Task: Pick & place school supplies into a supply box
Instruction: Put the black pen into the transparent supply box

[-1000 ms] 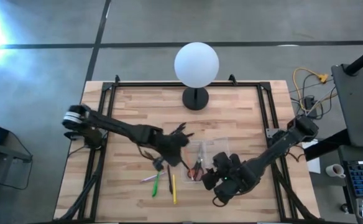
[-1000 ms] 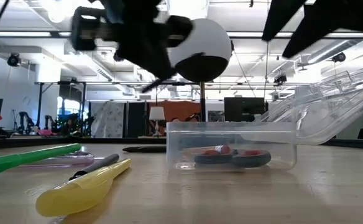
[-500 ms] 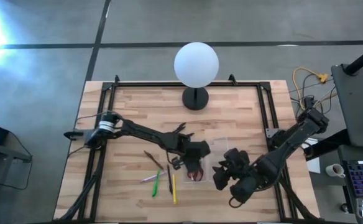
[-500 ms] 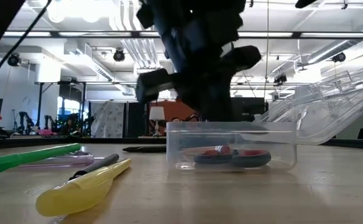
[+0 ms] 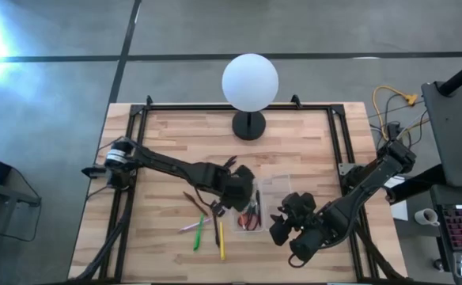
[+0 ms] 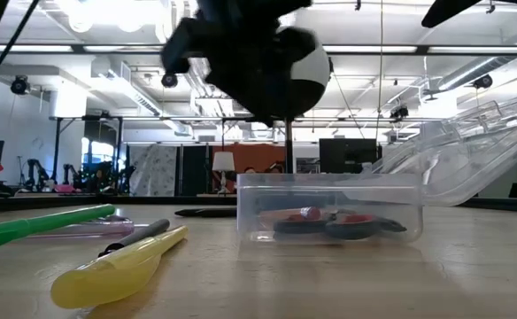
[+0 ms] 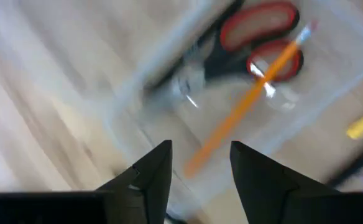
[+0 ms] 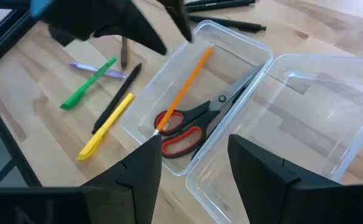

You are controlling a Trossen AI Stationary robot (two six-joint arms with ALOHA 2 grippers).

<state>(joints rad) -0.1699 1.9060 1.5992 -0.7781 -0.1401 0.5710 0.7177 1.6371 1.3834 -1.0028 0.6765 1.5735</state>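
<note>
Low view, left gripper blurred, scissors half-hidden

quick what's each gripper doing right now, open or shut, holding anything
left gripper: open, empty, over the box; orange pencil lies inside.
right gripper: open, empty, near the box.
</note>
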